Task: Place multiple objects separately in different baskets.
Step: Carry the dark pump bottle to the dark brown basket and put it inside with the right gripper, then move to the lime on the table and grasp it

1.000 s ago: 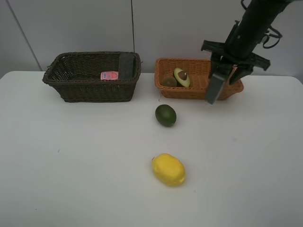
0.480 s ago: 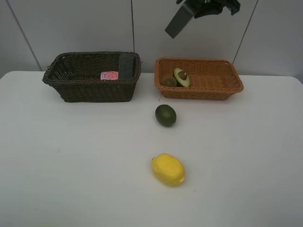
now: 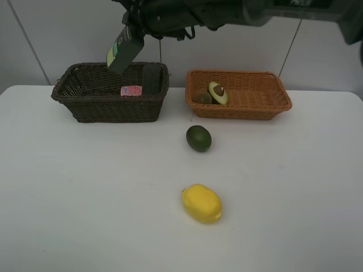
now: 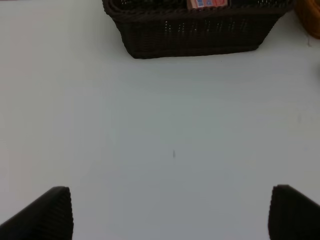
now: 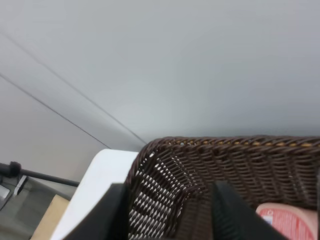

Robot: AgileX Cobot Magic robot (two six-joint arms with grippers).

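Observation:
My right gripper [image 3: 132, 34] reaches across from the right and hovers above the dark basket [image 3: 108, 110], shut on a dark grey box [image 3: 124, 52] with a yellow-green label, held tilted. A pink bottle [image 3: 131, 90] and a dark slab [image 3: 152, 78] sit inside that basket. The tan basket [image 3: 266, 107] contains a kiwi [image 3: 202, 97] and a halved avocado [image 3: 218, 92]. On the table lie a green avocado [image 3: 198, 138] and a yellow lemon [image 3: 202, 203]. My left gripper [image 4: 170, 215] is open over bare table, short of the dark basket [image 4: 195, 35]. The right wrist view looks across the dark basket [image 5: 225, 160] and the pink bottle [image 5: 292, 220] to the grey wall.
The two baskets stand side by side at the table's back edge, close to the grey wall. The tan basket's corner [image 4: 310, 20] shows at the edge of the left wrist view.
My right arm has swung up from in front of the tan basket and leftward across the back, carrying the dark box to above the dark basket. The fruit has not moved.

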